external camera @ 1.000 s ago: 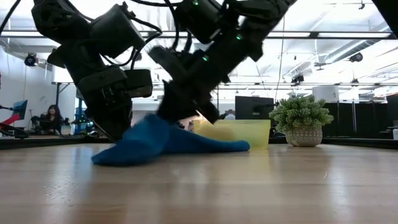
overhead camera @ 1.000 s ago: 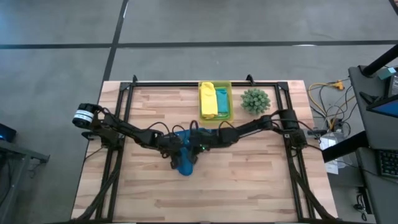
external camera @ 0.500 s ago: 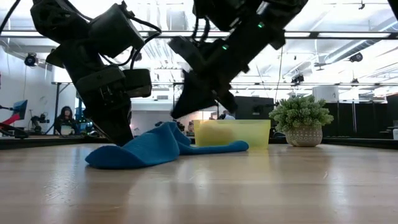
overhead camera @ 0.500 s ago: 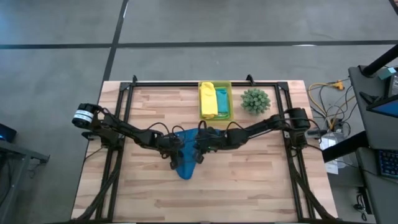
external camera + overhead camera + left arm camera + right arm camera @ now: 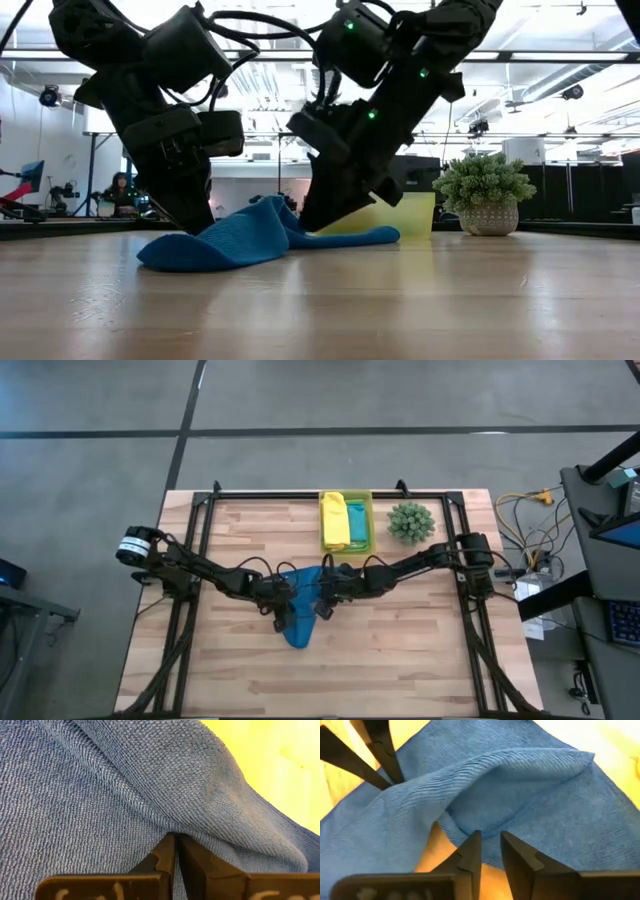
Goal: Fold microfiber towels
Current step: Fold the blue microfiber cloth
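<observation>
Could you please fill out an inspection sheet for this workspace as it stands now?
Surface: wooden table, bare around the work.
Job's things: blue towel bunched mid-table; yellow towel and teal towel in the bin.
Clutter: potted plant beside bin.
Grippers: left tool shut on blue towel; right tool slightly open at its edge.
Cables: wires right of table.
Surroundings: person seated far behind.

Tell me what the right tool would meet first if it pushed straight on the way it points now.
Most likely the blue towel: the right tool, slightly open, points at the towel's raised fold just ahead. Depth is unclear, so bare table could come first.
</observation>
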Motion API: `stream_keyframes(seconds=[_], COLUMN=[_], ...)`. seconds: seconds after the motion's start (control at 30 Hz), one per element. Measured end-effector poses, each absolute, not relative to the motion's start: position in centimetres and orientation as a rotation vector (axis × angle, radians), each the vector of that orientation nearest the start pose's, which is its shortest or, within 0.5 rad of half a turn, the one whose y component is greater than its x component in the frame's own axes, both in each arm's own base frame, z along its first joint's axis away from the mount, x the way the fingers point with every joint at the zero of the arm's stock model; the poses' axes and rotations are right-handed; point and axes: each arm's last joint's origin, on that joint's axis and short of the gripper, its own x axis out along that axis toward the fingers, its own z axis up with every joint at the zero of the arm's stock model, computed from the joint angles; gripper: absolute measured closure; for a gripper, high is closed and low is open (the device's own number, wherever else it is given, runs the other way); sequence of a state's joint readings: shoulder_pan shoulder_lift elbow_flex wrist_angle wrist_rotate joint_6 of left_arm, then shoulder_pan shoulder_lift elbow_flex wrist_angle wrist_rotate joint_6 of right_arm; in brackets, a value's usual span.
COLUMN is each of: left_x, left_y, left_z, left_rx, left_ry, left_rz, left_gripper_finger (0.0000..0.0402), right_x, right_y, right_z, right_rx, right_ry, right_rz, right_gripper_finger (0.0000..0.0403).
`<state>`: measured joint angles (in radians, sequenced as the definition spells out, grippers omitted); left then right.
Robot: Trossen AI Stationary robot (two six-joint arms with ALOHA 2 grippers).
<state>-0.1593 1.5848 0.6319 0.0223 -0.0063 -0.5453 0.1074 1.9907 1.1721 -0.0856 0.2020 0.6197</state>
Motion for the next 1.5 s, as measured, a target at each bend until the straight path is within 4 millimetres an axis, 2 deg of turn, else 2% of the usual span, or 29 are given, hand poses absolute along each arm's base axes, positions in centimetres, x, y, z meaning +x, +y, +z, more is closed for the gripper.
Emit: stream_keyframes(seconds=[0.17, 0.3, 0.4, 0.57, 0.7, 1.13, 1.5], left_x=[26.9, 26.9, 26.9, 26.9, 26.9, 26.9, 26.9], left_y=[-4.3, -4.3, -4.3, -4.3, -4.3, -4.3, -4.3], left_z=[12.5, 12.5, 12.5, 12.5, 12.5, 12.5, 12.5], left_rx=[-0.427, -0.427, -0.427, -0.426, -0.427, -0.427, -0.432], left_ry=[0.94, 0.939, 0.939, 0.939, 0.939, 0.939, 0.939], left_rz=[0.114, 0.114, 0.114, 0.115, 0.115, 0.116, 0.12], left_gripper_finger=[0.0391, 0.0391, 0.0391, 0.0391, 0.0391, 0.0391, 0.0391], right_x=[39.6, 39.7, 39.8, 39.7, 39.7, 39.9, 41.7], right_y=[3.5, 3.5, 3.5, 4.1, 4.3, 3.8, 4.0], right_z=[13.0, 13.1, 13.2, 13.2, 13.1, 12.9, 11.6], right_rx=[0.416, 0.362, 0.211, -0.149, -0.301, -0.481, -0.569], right_ry=[0.844, 0.841, 0.845, 0.881, 0.887, 0.89, 0.927], right_rz=[-0.352, -0.318, -0.243, -0.032, 0.053, 0.038, 0.084], right_gripper_finger=[0.0301, 0.0292, 0.0295, 0.0303, 0.0305, 0.0305, 0.0306])
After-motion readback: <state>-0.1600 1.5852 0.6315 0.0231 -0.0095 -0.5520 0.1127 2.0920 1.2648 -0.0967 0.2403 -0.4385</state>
